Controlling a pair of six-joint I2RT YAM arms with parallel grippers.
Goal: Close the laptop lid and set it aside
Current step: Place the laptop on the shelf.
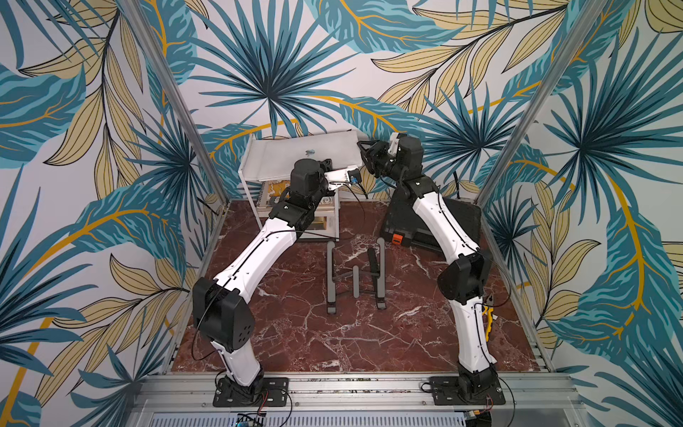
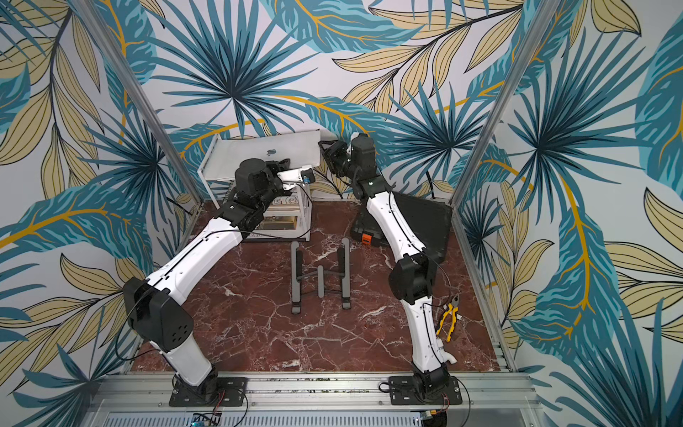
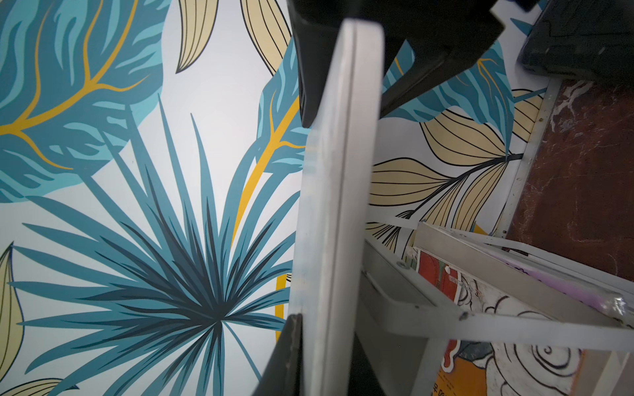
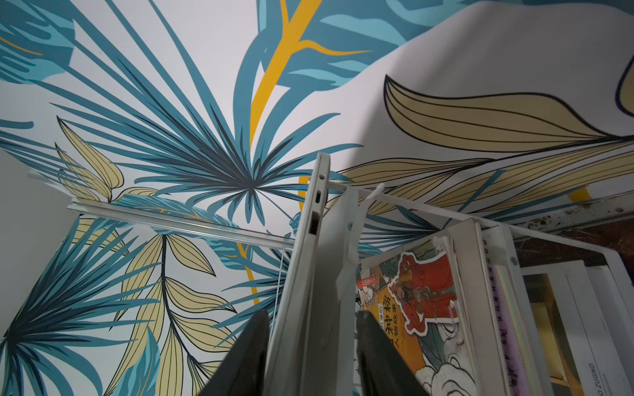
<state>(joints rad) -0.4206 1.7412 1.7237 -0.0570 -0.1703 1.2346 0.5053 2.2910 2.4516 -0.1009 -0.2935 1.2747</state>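
The silver laptop (image 1: 292, 157) lies flat on the white shelf unit (image 1: 245, 185) at the back in both top views, also (image 2: 255, 161). The laptop lid (image 2: 271, 151) is down on the base, apple logo facing up. My left gripper (image 1: 327, 165) is shut on the laptop's near edge (image 3: 336, 205), one finger (image 3: 290, 353) pressed on the lid and the other beneath. My right gripper (image 1: 364, 148) straddles the laptop's right edge (image 4: 305, 267). It is open, and its fingers (image 4: 252, 346) stand apart from the laptop on both sides.
A grey folding stand (image 1: 354, 275) lies mid-table. A black case with an orange latch (image 1: 397, 238) sits at the back right under the right arm. Yellow pliers (image 2: 449, 321) lie near the right edge. Books (image 4: 418, 291) fill the shelves below the laptop.
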